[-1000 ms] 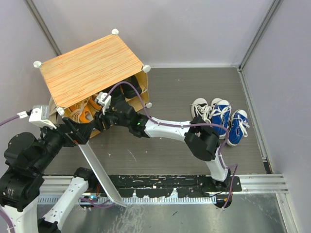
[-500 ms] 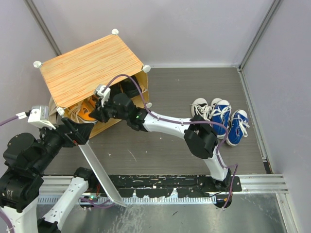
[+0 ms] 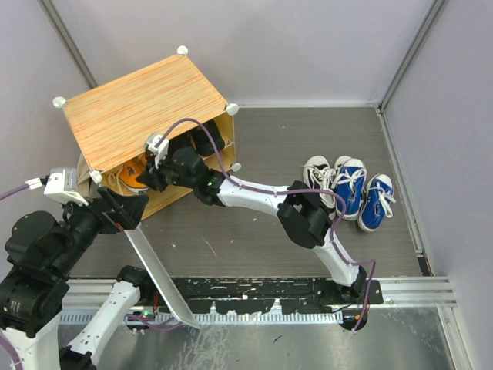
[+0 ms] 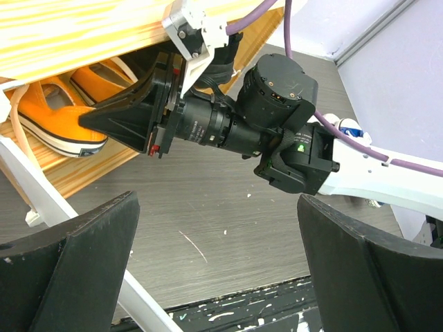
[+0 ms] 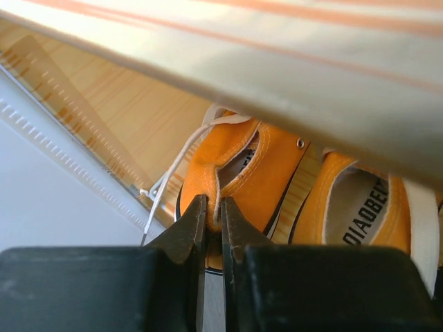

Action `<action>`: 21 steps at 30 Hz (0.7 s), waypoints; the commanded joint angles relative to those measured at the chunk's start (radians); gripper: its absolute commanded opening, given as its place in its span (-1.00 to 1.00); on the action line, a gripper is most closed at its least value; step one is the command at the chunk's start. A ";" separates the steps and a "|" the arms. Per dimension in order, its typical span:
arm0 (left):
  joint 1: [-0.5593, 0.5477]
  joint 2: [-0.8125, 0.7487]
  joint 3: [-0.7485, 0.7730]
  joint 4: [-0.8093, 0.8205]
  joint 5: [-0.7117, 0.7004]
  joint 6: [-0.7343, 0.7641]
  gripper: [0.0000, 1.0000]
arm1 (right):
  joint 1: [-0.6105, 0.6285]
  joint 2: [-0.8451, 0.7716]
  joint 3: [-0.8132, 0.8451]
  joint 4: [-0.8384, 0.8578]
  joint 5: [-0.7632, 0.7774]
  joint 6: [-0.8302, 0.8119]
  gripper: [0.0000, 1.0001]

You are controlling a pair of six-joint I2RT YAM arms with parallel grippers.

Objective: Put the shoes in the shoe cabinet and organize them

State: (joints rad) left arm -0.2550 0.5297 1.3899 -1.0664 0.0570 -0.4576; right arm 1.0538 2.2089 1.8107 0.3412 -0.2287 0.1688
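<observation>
The shoe cabinet (image 3: 142,108) stands at the back left, its white door (image 3: 158,277) swung down and open. My right gripper (image 5: 213,211) reaches inside the lower compartment and is shut on the heel rim of an orange shoe (image 5: 266,173), beside a second orange shoe (image 5: 360,207). In the top view the right gripper (image 3: 150,177) is under the cabinet top, next to the orange shoes (image 3: 131,179). My left gripper (image 4: 218,263) is open and empty above the floor by the door (image 4: 41,200). Black shoes (image 3: 206,140) sit in the right compartment.
Two blue shoes (image 3: 350,185) with white toe caps and a white-laced shoe (image 3: 316,173) stand on the floor at the right. Walls close in on the left, back and right. The open door slants toward the near rail (image 3: 269,297).
My right gripper has pushed left and deeper into the cabinet with the orange shoe. The left arm has not moved.
</observation>
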 commanded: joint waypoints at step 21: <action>-0.004 0.024 -0.015 0.049 0.012 -0.020 0.96 | 0.000 0.115 0.134 0.074 0.127 -0.028 -0.52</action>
State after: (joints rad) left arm -0.2550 0.5419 1.3823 -1.0657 0.0608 -0.4644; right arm 1.0714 2.3409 1.9785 0.3820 -0.1375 0.1276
